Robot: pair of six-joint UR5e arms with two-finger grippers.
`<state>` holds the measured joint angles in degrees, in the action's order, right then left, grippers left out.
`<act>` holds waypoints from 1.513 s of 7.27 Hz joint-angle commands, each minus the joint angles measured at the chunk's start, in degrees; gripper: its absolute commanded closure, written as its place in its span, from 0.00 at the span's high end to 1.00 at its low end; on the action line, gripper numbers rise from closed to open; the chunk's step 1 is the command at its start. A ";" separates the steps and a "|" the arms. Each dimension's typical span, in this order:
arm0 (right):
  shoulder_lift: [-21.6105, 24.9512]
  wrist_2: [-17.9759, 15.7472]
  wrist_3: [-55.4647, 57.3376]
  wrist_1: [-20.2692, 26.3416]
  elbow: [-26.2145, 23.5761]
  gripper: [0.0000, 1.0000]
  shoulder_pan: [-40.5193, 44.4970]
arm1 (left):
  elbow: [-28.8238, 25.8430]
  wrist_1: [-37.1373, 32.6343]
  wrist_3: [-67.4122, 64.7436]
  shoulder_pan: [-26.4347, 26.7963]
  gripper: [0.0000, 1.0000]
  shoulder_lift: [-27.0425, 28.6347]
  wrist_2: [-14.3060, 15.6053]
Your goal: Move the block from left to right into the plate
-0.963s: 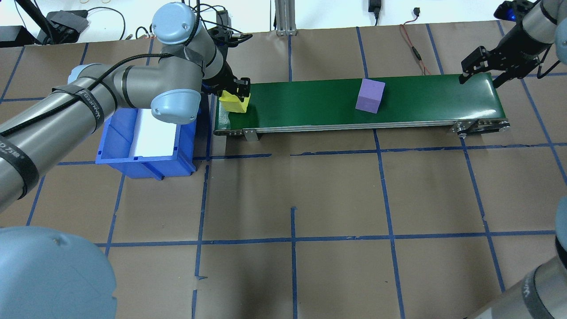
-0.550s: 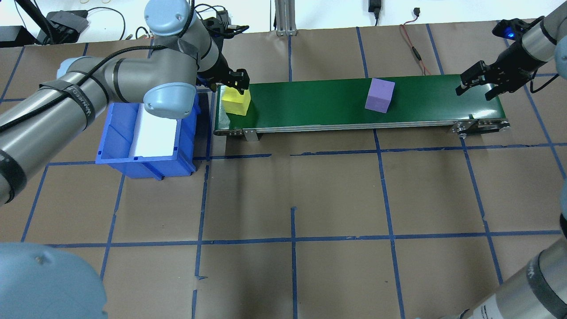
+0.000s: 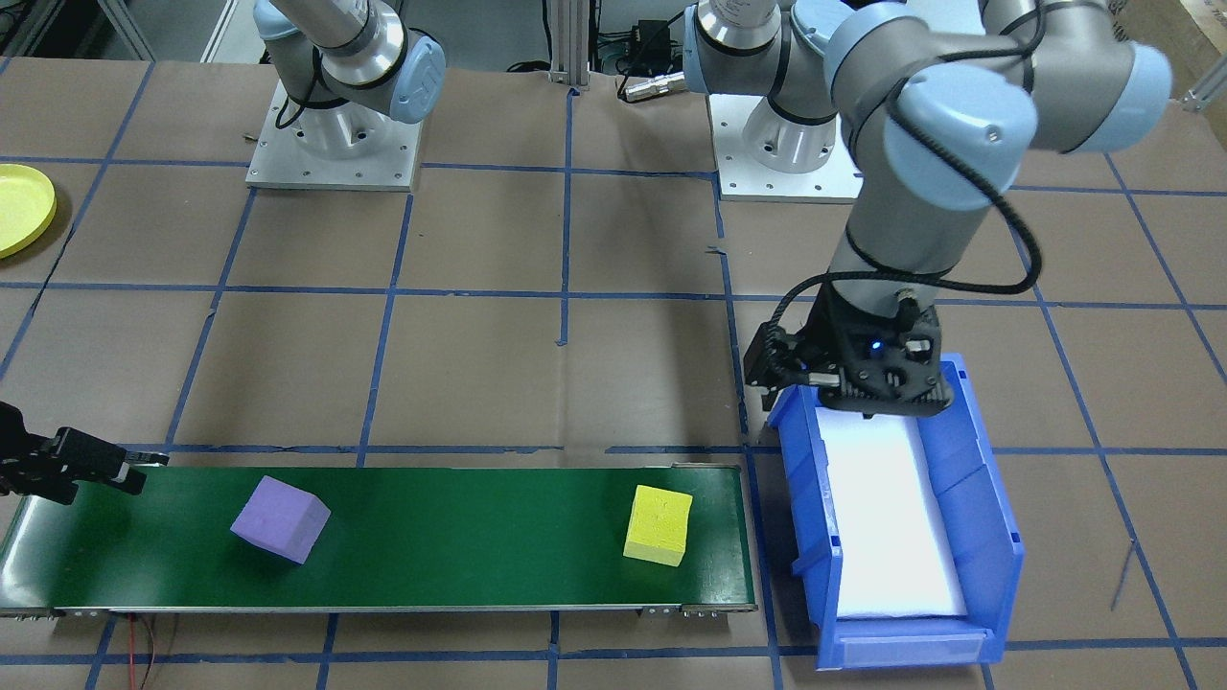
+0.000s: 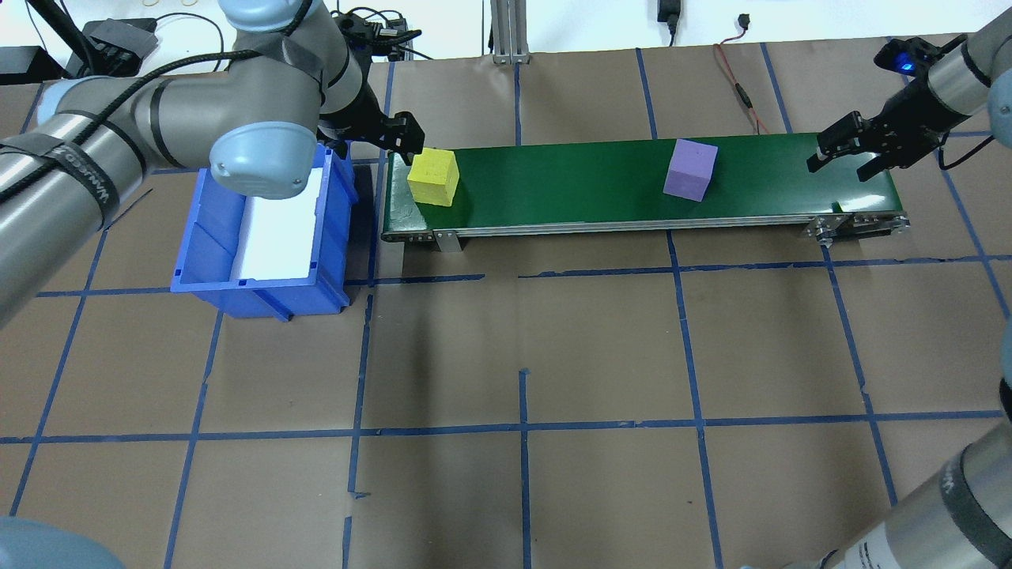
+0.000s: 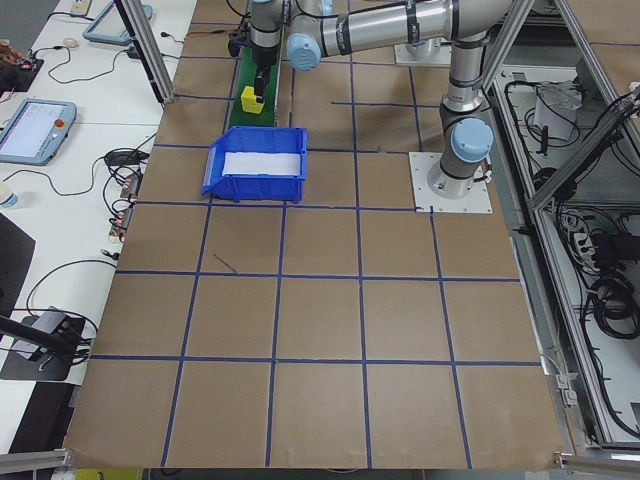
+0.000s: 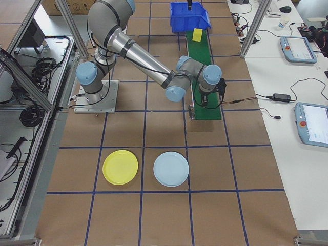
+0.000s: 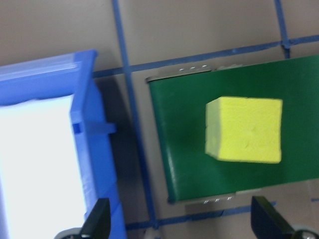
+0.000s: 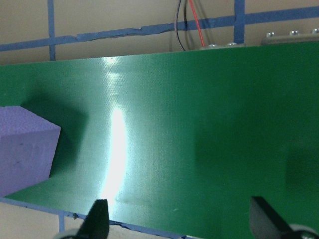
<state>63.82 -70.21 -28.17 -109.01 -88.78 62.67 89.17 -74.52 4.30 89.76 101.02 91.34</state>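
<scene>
Our left gripper (image 4: 405, 139) was wide and empty beside the yellow block (image 4: 433, 176) on the belt (image 4: 569, 182). Our right gripper (image 4: 846, 150) waited wide for the purple block (image 4: 690, 169). Nothing was in the plate (image 6: 120, 167) yet.

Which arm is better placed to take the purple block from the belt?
The right gripper, I think: it hangs open at the belt end nearest the purple block; the left gripper is beside the yellow block.

We see two blocks on the green belt: yellow block (image 4: 433, 175) upright near its left end, purple block (image 4: 690, 170) skewed toward the right end. Yellow plate (image 6: 120, 167) sits empty, well apart on the table.
</scene>
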 commanded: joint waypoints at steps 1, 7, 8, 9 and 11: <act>0.17 -0.19 0.66 -0.07 0.19 1.00 0.00 | -0.57 -15.34 0.01 -5.10 1.00 -7.83 0.42; 1.05 -0.28 5.48 0.20 0.36 1.00 1.40 | 0.66 -16.54 -2.70 -5.65 1.00 -9.53 0.50; 1.05 -0.37 8.28 0.11 0.54 1.00 2.97 | 0.66 -16.54 -6.19 -5.65 1.00 -9.53 0.59; 0.96 -0.37 9.70 0.02 0.45 1.00 3.42 | 0.74 -16.71 -7.62 -5.65 1.00 -9.53 0.59; 0.87 -0.28 11.46 -0.24 0.80 1.00 4.30 | 0.57 -16.63 -8.07 -5.65 1.00 -9.53 0.50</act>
<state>64.76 -70.52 -18.20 -109.11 -88.19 66.23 89.82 -91.19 -3.33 84.11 91.50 91.87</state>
